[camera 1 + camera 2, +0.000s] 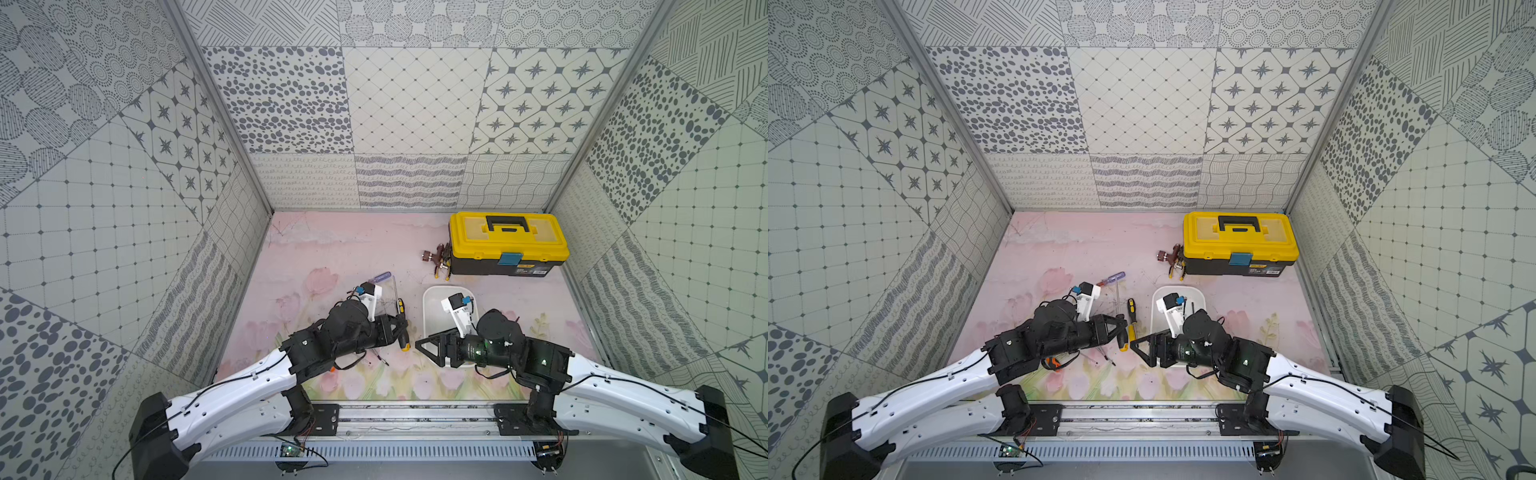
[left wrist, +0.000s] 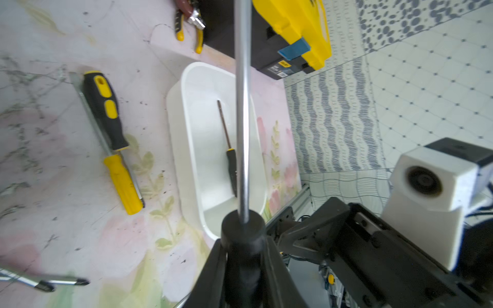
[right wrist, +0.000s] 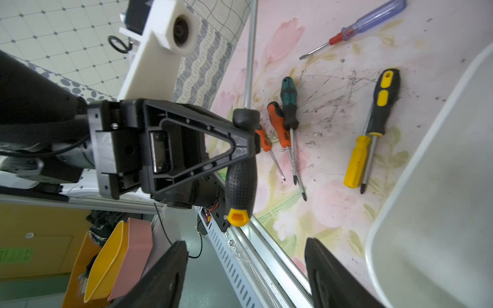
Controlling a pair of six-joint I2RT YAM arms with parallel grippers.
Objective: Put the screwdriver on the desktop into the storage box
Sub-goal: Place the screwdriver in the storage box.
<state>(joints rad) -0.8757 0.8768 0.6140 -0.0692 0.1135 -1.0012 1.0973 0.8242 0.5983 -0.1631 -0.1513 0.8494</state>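
Note:
My left gripper [image 2: 244, 248] is shut on the black handle of a big screwdriver [image 3: 241, 173] with a yellow end cap. Its long steel shaft [image 2: 242, 106] points away over the desktop [image 1: 332, 249]. In both top views this gripper [image 1: 400, 332] hangs just left of the white storage box [image 1: 432, 303]. A small black-handled screwdriver [image 2: 230, 160] lies inside the storage box [image 2: 176, 133]. My right gripper [image 3: 244, 272] is open with nothing between its fingers. It sits at the box's near end [image 1: 1158, 299], facing the left gripper [image 1: 1119, 332].
Several screwdrivers lie on the desktop left of the box: a black-and-yellow one [image 3: 384, 98], a yellow one [image 3: 356, 160], a green one [image 3: 288, 101], two orange ones [image 3: 277, 122], a purple one [image 1: 380, 277]. A yellow-lidded toolbox [image 1: 507, 241] and pliers [image 1: 440, 257] stand at the back.

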